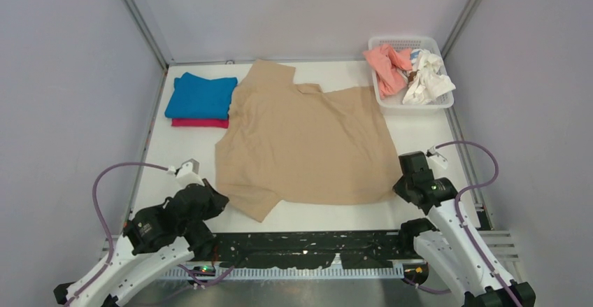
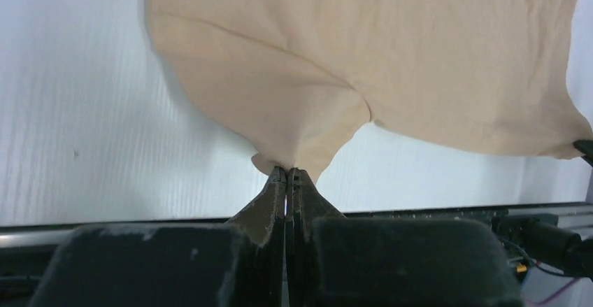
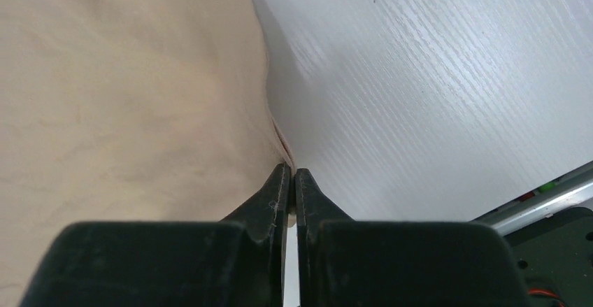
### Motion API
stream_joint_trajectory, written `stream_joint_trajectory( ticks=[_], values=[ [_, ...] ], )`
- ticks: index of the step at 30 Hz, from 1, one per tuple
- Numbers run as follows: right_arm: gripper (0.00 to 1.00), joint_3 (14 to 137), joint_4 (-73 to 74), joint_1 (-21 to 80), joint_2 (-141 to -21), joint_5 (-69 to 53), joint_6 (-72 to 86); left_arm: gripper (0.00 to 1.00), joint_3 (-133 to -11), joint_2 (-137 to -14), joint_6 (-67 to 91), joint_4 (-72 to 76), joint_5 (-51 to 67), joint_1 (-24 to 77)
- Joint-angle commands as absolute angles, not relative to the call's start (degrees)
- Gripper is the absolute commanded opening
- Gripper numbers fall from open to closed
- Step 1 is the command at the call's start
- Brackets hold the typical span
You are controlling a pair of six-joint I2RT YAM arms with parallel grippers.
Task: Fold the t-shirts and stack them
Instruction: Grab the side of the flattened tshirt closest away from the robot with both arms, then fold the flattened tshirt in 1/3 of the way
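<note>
left hand (image 2: 287,175): fingers pressed together, pinching a small tuck of the tan shirt's near sleeve at their tips; the cloth slopes down from the grip and spreads away ahead of it.
right hand (image 3: 292,174): fingers closed to a sliver, nipping the tan shirt's edge at their tips; cloth to its left, bare bench to its right.
tan shirt (image 1: 308,146): spread on the bench between the two hands and reaching away from both, lightly wrinkled.
blue shirt (image 1: 201,96): folded, well beyond the left hand, lying on the magenta shirt.
magenta shirt (image 1: 199,122): folded, only its near edge showing under the blue one.
basket (image 1: 405,41): well beyond the right hand, at the bench's far corner.
salmon shirt (image 1: 388,66): crumpled in the basket, left side.
white shirt (image 1: 428,76): crumpled in the basket, beside the salmon one.
bench (image 1: 419,129): white.
</note>
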State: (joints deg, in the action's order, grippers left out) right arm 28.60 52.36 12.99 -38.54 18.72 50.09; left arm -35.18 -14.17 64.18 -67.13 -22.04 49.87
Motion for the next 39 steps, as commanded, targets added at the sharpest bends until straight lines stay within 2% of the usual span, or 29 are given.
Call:
stream_joint_trajectory(
  ticks=[1, 7, 13, 24, 39],
  values=[
    [0.10, 32.68, 45.80, 12.75, -40.26, 19.74, 48.30, 0.00, -37.10, -17.25, 59.45, -57.12, -31.67, 49.92],
    [0.11, 37.08, 38.90, 12.77, -44.46, 20.85, 45.71, 0.00, -35.24, -19.74, 53.40, -41.55, -35.16, 49.92],
    [0.11, 42.76, 34.97, 12.74, -54.09, 21.71, 42.80, 0.00, -39.69, -29.97, 46.93, -34.36, -42.56, 48.56],
    [0.11, 47.16, 27.29, 11.01, -64.05, 24.24, 41.65, 0.00, -43.46, -48.80, 42.22, -23.92, -29.97, 29.97],
    [0.12, 51.21, 17.61, 5.63, -78.09, 17.45, 42.01, 0.00, -51.99, -69.48, 38.95, -18.19, -25.89, 21.86]
  ],
)
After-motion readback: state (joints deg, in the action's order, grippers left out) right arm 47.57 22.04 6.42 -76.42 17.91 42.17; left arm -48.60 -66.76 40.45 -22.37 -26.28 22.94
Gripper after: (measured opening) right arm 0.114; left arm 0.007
